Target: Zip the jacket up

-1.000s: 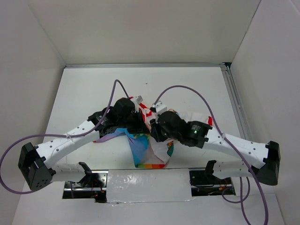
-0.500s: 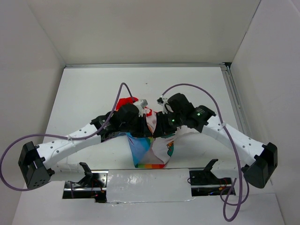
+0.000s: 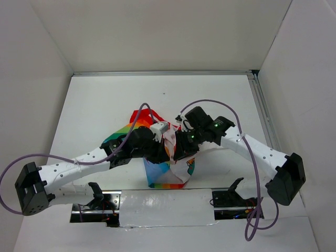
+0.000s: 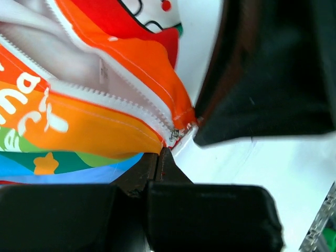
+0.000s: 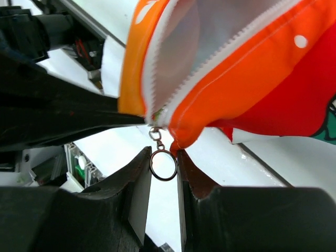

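Note:
The jacket [image 3: 167, 173] is bunched mid-table between both arms, with its rainbow hem towards me and red trim at the back. My left gripper [image 3: 159, 150] is shut, its tips [image 4: 160, 152] pinching the orange bottom hem [image 4: 94, 121] just beside the lower end of the white zipper teeth [image 4: 131, 105]. My right gripper [image 3: 179, 149] faces it closely. Its fingers [image 5: 137, 178] close round the zipper's metal pull ring [image 5: 163, 164], which touches both pads and hangs under the slider. Above the slider the zipper gapes open in the orange fabric [image 5: 252, 79].
Purple cables [image 3: 210, 102] arch over both arms. A silver taped strip [image 3: 165, 207] runs along the near edge, and a metal rail [image 3: 261, 110] lines the right side. White walls enclose the table. My right gripper's dark body [image 4: 273, 68] fills the left wrist view's upper right.
Both grippers have come nearer to me over the jacket's front. The left arm has shifted towards me, uncovering the rainbow sleeve and red part behind it.

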`<state>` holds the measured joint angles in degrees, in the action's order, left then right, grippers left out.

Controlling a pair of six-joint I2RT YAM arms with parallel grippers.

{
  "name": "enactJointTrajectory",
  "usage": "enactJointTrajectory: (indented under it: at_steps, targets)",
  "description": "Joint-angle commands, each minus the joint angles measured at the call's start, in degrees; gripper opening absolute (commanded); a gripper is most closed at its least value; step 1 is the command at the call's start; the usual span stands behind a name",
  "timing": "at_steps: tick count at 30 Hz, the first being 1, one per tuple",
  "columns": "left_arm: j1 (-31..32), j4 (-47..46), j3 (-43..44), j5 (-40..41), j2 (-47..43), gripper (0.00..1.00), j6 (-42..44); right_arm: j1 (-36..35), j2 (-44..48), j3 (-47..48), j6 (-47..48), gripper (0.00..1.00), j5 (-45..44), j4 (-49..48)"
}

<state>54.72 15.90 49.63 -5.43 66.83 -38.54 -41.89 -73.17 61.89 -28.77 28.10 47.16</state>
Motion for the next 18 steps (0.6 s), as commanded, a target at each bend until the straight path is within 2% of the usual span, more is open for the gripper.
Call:
enactJointTrajectory:
  at_steps: [1, 3, 4, 11, 13, 15, 18]
  targets:
    - [-0.05, 0.98, -3.74, -1.15, -2.92, 0.0, 7.16, 1.28, -1.1, 1.3, 2.49, 0.0, -1.6, 5.84]
    - [-0.05, 0.71, -4.1, -1.51, -3.89, 0.0, 7.78, 1.37, -1.19, 1.22, 3.37, 0.0, -2.52, 6.37]
    - [-0.05, 0.45, -4.36, -1.95, -4.33, 0.0, 8.83, 1.11, -1.1, 0.61, 4.16, 0.0, -0.17, 5.85]
    - [0.04, -0.26, -2.52, -4.67, -2.94, 0.0, 12.7, -0.3, 2.59, 0.07, 4.25, 0.0, 2.14, -3.12]
    - [0.12, 0.79, -1.9, -4.41, -2.23, 0.0, 12.27, -0.74, 3.55, 1.13, 3.99, 0.0, 0.3, -4.08]
    - [0.12, 1.41, -1.81, -4.24, -2.14, 0.0, 11.74, -1.96, 4.43, 1.83, 4.34, 0.0, -5.14, -5.67]
    - [0.12, 1.41, -1.73, -4.68, -3.11, 0.0, 9.9, -3.54, 3.74, 2.71, 8.1, 0.0, -4.37, -5.5]
